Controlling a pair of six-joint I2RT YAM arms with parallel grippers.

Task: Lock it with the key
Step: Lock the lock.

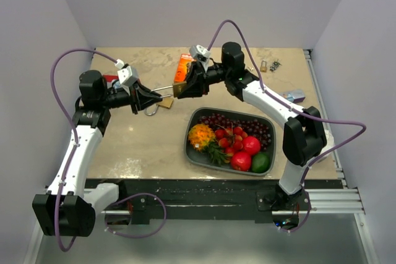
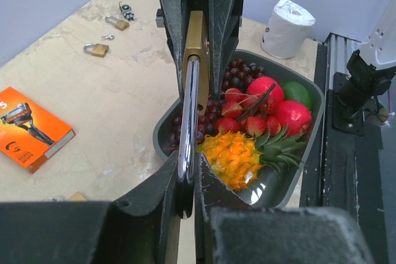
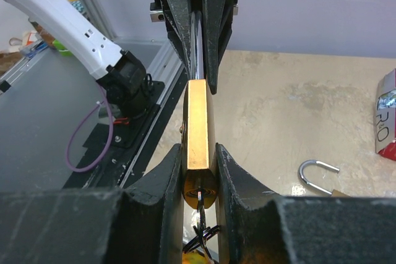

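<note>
A brass padlock [image 1: 179, 88] hangs in the air between both arms. My right gripper [image 3: 199, 171] is shut on its brass body [image 3: 199, 122]. A key [image 3: 200, 209] with dark rings sticks out of the keyhole on the body's near end. My left gripper [image 2: 185, 183] is shut on the steel shackle [image 2: 189, 115], which runs straight up to the brass body [image 2: 197, 47] in the left wrist view. In the top view the left gripper [image 1: 150, 98] faces the right gripper [image 1: 185, 85] at close range.
A grey tray [image 1: 193, 153] of fruit sits right of centre. An orange box [image 1: 184, 66] lies behind the grippers. A second padlock [image 1: 162, 104] rests on the table under the left gripper. Small padlocks [image 1: 264, 65] lie at the back right, and a paper roll [image 2: 286, 26] stands near the tray.
</note>
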